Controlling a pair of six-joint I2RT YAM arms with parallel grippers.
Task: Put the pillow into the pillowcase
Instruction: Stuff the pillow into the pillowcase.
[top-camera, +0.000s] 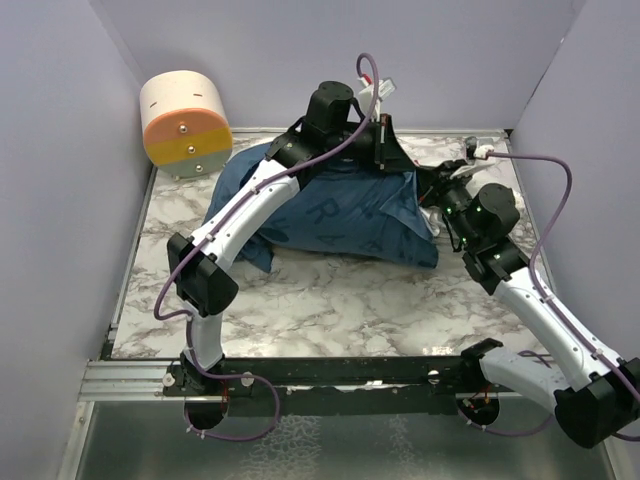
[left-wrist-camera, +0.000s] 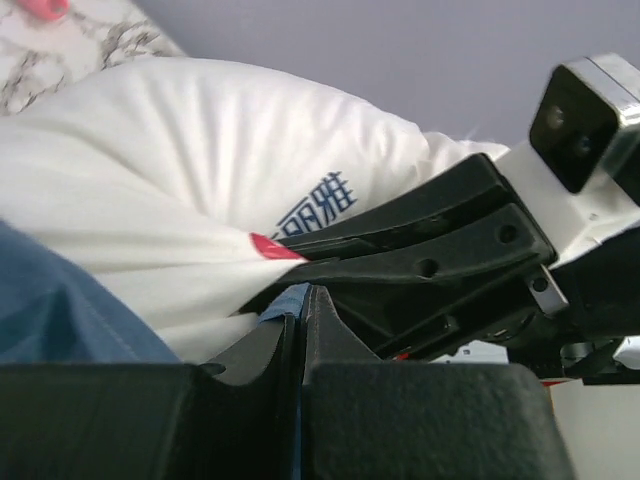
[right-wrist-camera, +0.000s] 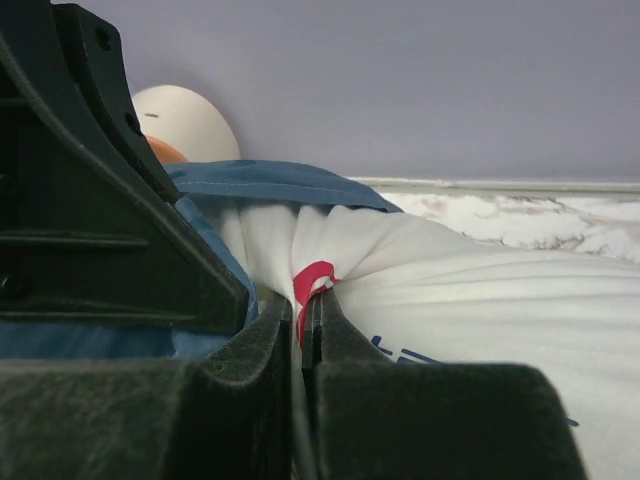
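My left gripper (left-wrist-camera: 300, 318) is pressed together on a blue hem of the pillowcase (left-wrist-camera: 60, 310), tight against the pillow (left-wrist-camera: 180, 160). My right gripper (right-wrist-camera: 303, 318) pinches the pillow's white cloth at a red tab (right-wrist-camera: 312, 280), just beside the left one. The pillow's end, with its printed label (left-wrist-camera: 318, 205), bulges out of the pillowcase; the rest lies under blue fabric. Near the pillow's far left side, a cream-and-orange drum (top-camera: 185, 122) stands on the marble table (top-camera: 330, 300).
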